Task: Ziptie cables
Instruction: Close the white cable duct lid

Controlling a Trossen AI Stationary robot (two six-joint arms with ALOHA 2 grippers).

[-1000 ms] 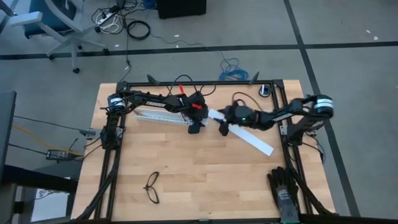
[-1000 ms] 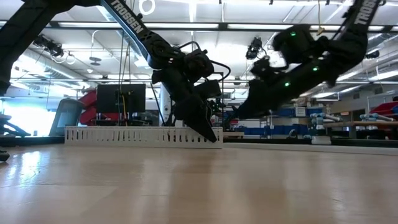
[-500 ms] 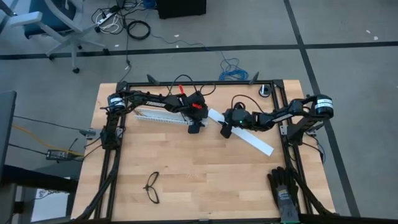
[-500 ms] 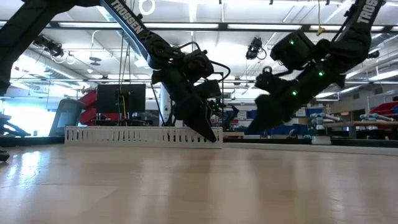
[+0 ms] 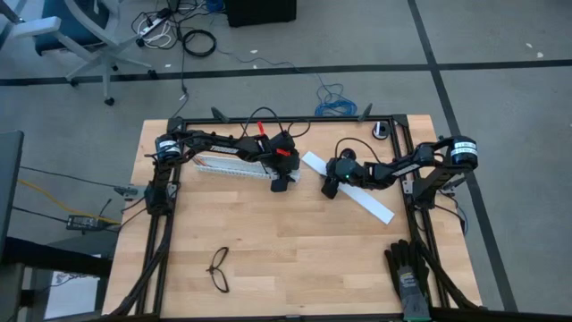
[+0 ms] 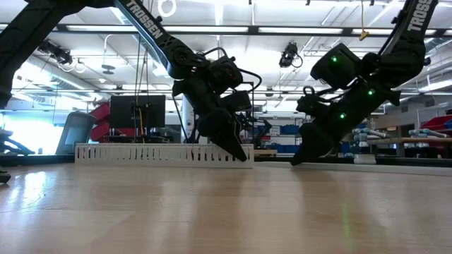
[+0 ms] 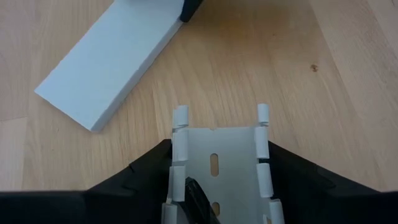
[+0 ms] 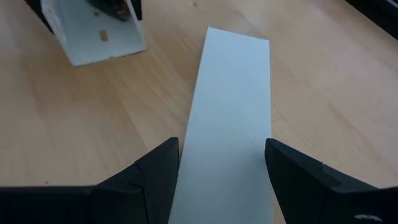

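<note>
**Desk:** While the left gripper (image 5: 281, 183) clamps its jaws on the end of the slotted white channel (image 7: 233, 162), where is the right gripper (image 8: 222, 146)?

**Photographer:** Just beside that channel on the wooden surface (image 5: 295, 259), jaws released, straddling the flat white strip (image 8: 233, 93). A dark sliver (image 7: 196, 196) lies inside the channel; what it is, I cannot tell.

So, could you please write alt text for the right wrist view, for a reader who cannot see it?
The right gripper has its two dark fingers on either side of a wide flat white strip lying on the light wooden table. Farther off, the end of a white slotted plastic channel sits in the left gripper.
</note>
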